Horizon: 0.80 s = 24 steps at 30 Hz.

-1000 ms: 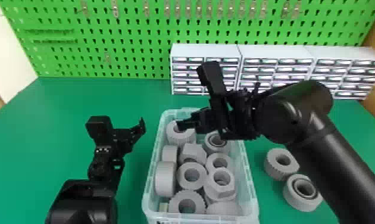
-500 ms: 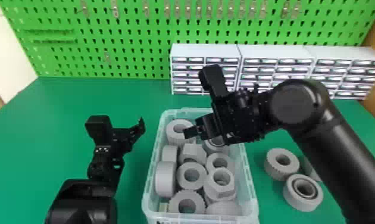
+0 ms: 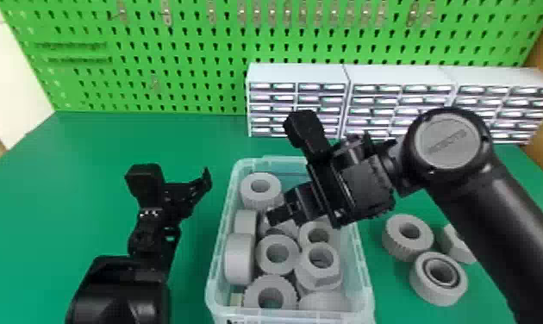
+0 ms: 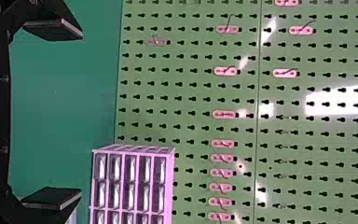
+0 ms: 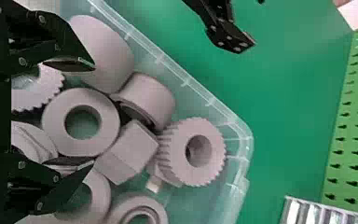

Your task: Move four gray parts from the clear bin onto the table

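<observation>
The clear bin (image 3: 366,275) holds several gray parts, among them a toothed ring (image 3: 249,199), a plain ring (image 3: 264,254) and a hex part (image 3: 329,275). Over the bin's middle is my right gripper (image 3: 279,215). In the right wrist view the right gripper (image 5: 93,114) stands open above a plain ring (image 5: 53,109), holding nothing. Left of the bin, my left gripper (image 3: 208,179) is parked; the left wrist view shows the left gripper (image 4: 81,114) open and away from the parts. On the table right of the bin lie a toothed ring (image 3: 397,247), a bearing-like ring (image 3: 428,293) and a partly hidden part (image 3: 456,245).
White drawer cabinets (image 3: 298,73) stand behind the bin, against a green pegboard (image 3: 197,51). The right forearm (image 3: 490,232) reaches across the table's right side, above the loose parts. Green table surface (image 3: 188,133) extends left of the bin and behind it.
My right gripper has come toward the near side, from the bin's back to over its middle, and the arm has shifted right, uncovering a third part on the table. The left arm has not moved.
</observation>
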Each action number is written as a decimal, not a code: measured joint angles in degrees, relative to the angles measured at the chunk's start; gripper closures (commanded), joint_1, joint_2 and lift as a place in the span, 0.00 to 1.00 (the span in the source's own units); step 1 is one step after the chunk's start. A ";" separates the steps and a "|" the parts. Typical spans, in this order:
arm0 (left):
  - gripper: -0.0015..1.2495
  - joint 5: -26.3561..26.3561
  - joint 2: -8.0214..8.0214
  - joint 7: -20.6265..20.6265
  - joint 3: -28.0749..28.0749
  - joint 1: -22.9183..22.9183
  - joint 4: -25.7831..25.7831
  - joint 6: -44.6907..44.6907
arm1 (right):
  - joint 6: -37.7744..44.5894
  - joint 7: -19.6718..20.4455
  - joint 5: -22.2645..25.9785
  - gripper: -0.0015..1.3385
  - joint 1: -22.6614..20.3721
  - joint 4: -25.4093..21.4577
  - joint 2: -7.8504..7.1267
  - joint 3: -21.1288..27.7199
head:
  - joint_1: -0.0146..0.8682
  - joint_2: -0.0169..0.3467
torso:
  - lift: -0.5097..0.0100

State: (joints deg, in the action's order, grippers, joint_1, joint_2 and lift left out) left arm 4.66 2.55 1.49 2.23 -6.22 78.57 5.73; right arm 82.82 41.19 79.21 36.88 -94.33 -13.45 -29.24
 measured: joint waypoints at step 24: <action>0.08 0.30 0.38 0.00 -1.11 -0.24 0.05 0.07 | 6.29 9.33 11.34 0.40 -0.18 4.82 -2.26 0.21 | 0.80 0.24 | 0.88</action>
State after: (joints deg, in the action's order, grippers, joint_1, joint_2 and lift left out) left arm 4.96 2.93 1.49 1.12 -6.46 78.63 5.80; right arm 89.11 50.52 90.55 36.70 -89.51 -15.70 -29.03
